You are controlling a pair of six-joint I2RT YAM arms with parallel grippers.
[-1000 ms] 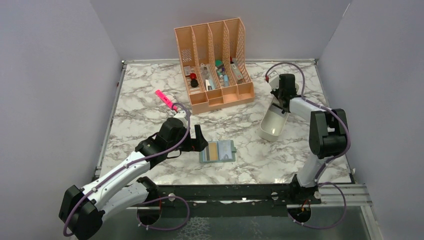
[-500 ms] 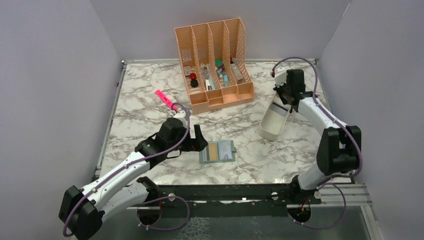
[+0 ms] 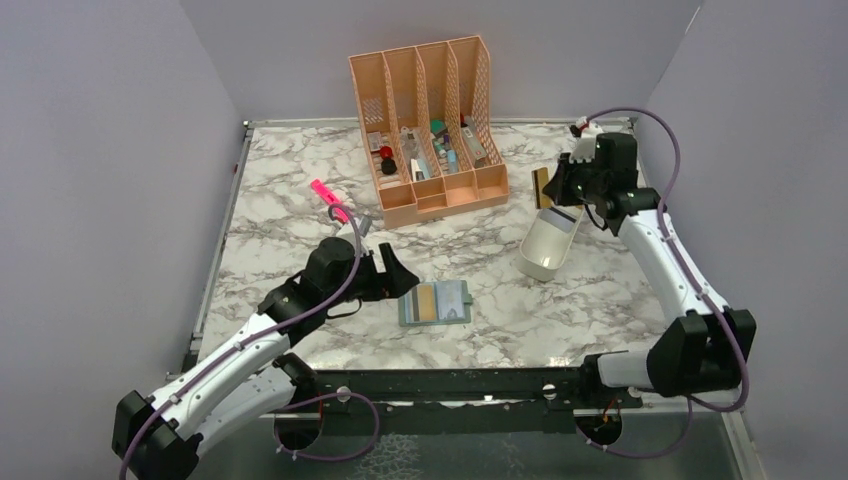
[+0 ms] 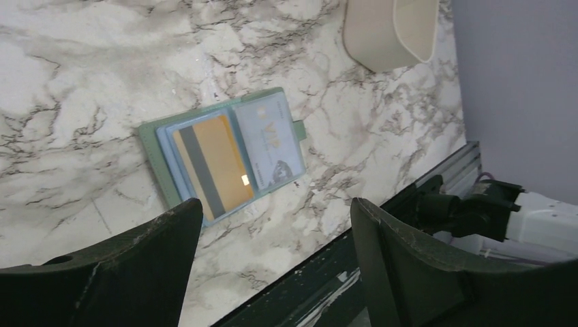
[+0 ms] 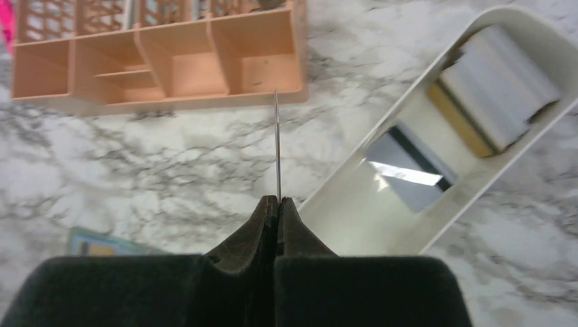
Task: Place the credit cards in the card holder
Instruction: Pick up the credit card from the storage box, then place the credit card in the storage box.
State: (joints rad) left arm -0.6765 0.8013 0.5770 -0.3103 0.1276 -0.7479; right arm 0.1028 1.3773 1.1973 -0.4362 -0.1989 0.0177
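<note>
The card holder (image 3: 435,303) lies open on the marble near the front. It has a gold card (image 4: 211,163) in its left pocket and a pale card (image 4: 269,139) in its right. Just left of it, my left gripper (image 3: 392,272) stands open and holds nothing; the wrist view shows the card holder (image 4: 225,157) beyond the left gripper (image 4: 276,208). Above the far end of the white tray (image 3: 530,262), my right gripper (image 3: 556,186) is shut on a gold credit card (image 3: 541,187), which the right wrist view shows edge-on as a thin card (image 5: 277,143). More cards (image 5: 494,85) and a dark card (image 5: 405,170) lie in the tray (image 5: 354,211).
A peach slotted organizer (image 3: 430,125) full of small items stands at the back centre. A pink highlighter (image 3: 328,198) lies left of it. Grey walls close in the table on three sides. A black rail (image 4: 382,231) runs along the near edge.
My right gripper has shut on a gold card and lifted it out of the tray, swinging up. The left gripper has drawn back slightly and narrowed a little.
</note>
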